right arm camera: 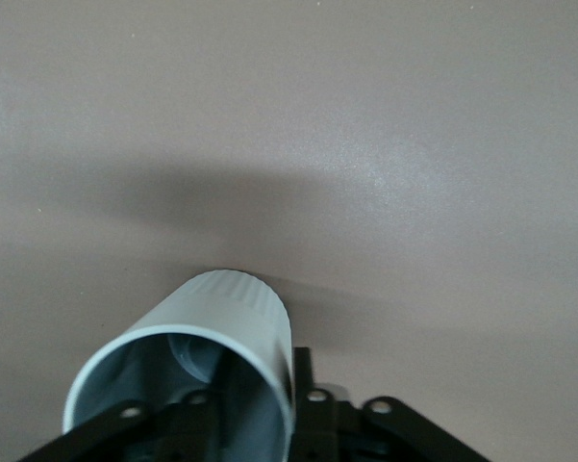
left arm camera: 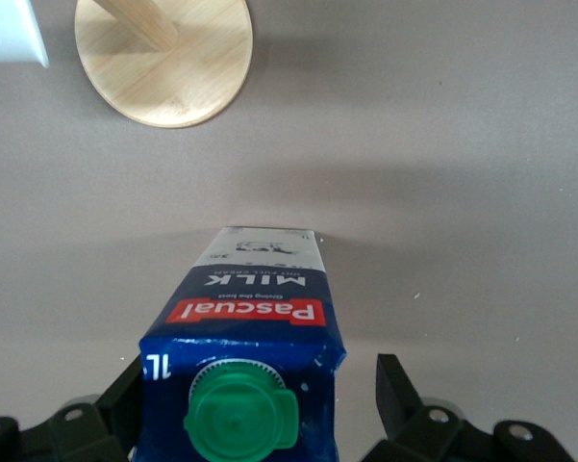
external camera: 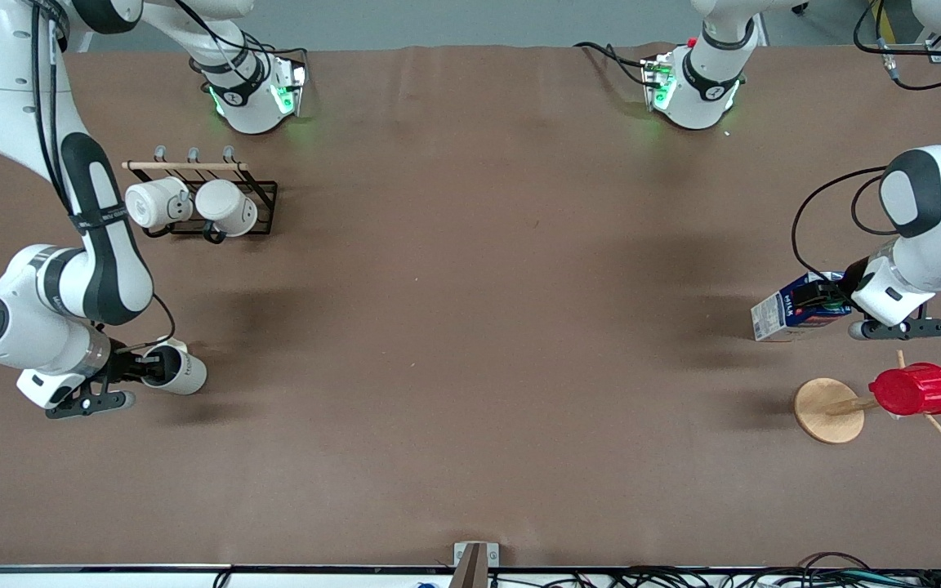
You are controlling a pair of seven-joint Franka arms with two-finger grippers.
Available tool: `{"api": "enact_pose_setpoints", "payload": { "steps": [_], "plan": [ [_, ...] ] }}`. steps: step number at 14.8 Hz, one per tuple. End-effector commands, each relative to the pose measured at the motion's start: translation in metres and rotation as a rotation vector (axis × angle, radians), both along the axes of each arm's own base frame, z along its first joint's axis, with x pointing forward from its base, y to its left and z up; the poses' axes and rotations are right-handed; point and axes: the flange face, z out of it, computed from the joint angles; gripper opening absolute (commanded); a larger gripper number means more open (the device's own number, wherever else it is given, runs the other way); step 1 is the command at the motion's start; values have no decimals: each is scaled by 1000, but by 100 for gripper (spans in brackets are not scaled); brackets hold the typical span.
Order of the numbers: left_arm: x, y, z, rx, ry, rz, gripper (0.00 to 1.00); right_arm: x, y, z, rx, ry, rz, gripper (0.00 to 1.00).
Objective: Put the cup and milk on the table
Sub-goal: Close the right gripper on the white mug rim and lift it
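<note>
The milk (external camera: pixel 797 309) stands toward the left arm's end of the table (external camera: pixel 470 327), blue with a red band and a green cap (left arm camera: pixel 238 419). My left gripper (external camera: pixel 834 304) is around the milk's top (left arm camera: pixel 260 395). One finger touches it and the other finger (left arm camera: pixel 394 390) stands apart from it, so the gripper is open. The cream-white cup (external camera: pixel 178 370) is at the right arm's end. My right gripper (external camera: pixel 144 369) is closing on the cup's rim (right arm camera: pixel 269 385), one finger inside and one outside. The cup (right arm camera: pixel 221 327) is close over the table; contact cannot be told.
A black wire rack (external camera: pixel 262 208) with two white mugs (external camera: pixel 193 204) stands farther from the front camera than the cup. A wooden stand (external camera: pixel 828 411) bearing a red ribbed cup (external camera: pixel 913 389) stands nearer to the camera than the milk. Its round base shows in the left wrist view (left arm camera: pixel 163 58).
</note>
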Motion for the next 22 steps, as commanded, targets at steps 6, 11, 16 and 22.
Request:
{"api": "enact_pose_setpoints", "payload": {
  "steps": [6, 11, 16, 22],
  "plan": [
    [-1, 10, 1, 12, -14, -14, 81, 3, 55, 54, 35, 24, -99, 0],
    [2, 10, 6, 14, -26, -15, 73, -11, 242, 84, 99, 42, -53, 0],
    [12, 1, 27, 19, -67, -33, 73, -52, 415, 85, 18, -19, -46, 0],
    [26, -55, 48, 0, -106, -106, 73, -85, 542, 32, 7, -56, -109, 0]
  ]
}}
